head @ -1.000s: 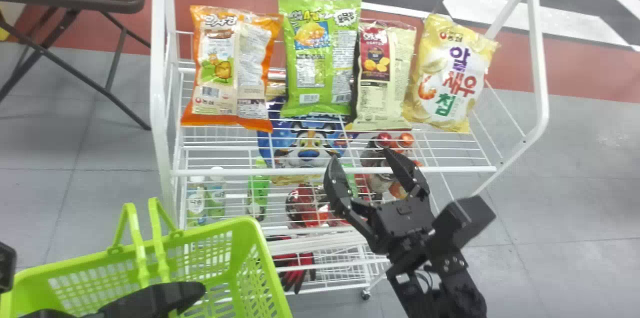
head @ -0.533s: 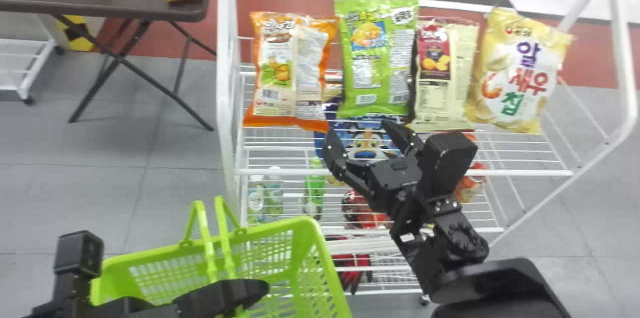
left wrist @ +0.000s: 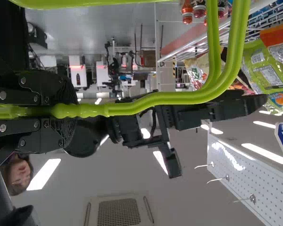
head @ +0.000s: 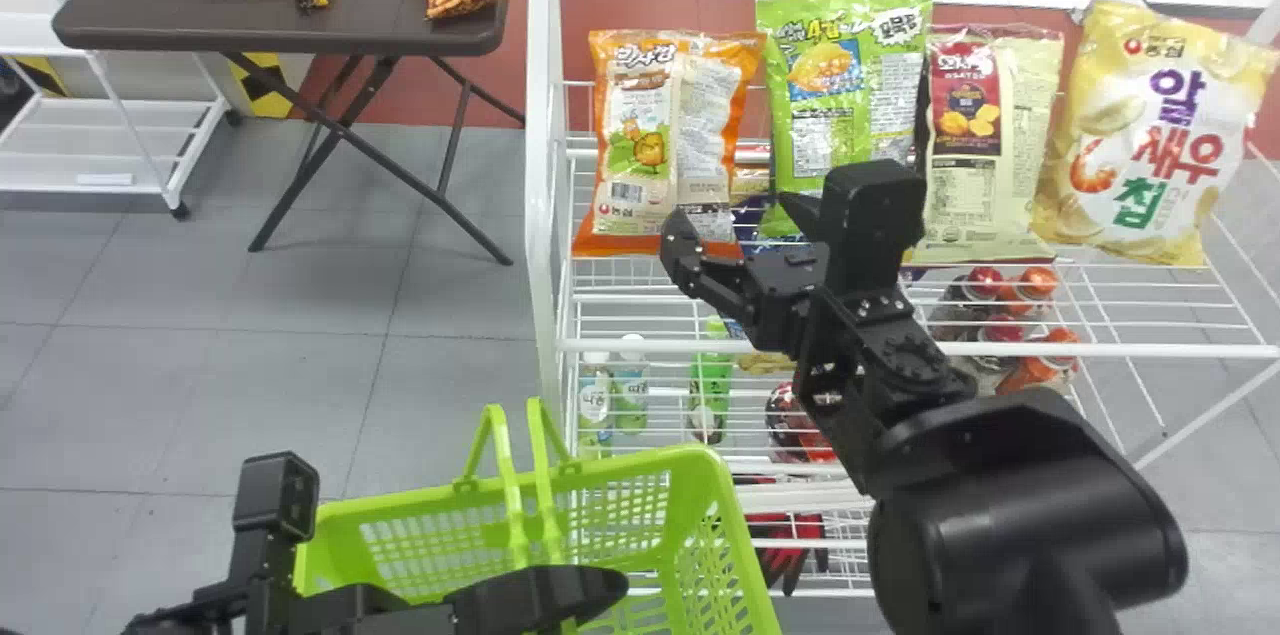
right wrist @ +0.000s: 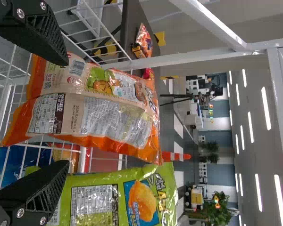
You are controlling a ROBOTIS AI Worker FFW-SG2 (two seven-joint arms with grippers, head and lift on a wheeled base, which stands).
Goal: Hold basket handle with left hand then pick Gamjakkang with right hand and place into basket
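My right gripper (head: 738, 223) stands open at the lower edge of the orange Gamjakkang bag (head: 640, 145) on the rack. In the right wrist view, that gripper (right wrist: 67, 113) has its fingers apart, with the Gamjakkang bag (right wrist: 89, 115) beyond and between them. Low in the head view, my left gripper (head: 590, 590) is over the green basket (head: 400, 540). The left wrist view has the left gripper (left wrist: 61, 110) shut around the green basket handle (left wrist: 170, 99).
Right of the Gamjakkang stand a green bag (head: 850, 85), a cream-and-red bag (head: 965, 175) and a yellow-white bag (head: 1150, 135). The white wire rack (head: 900, 348) has an upright post at its left. Behind on the left is a dark table (head: 150, 5) with snacks.
The head view has turned left, so rack, bags and basket appear farther right. Relative to the rack, my right gripper has moved left and forward to the Gamjakkang, staying open.
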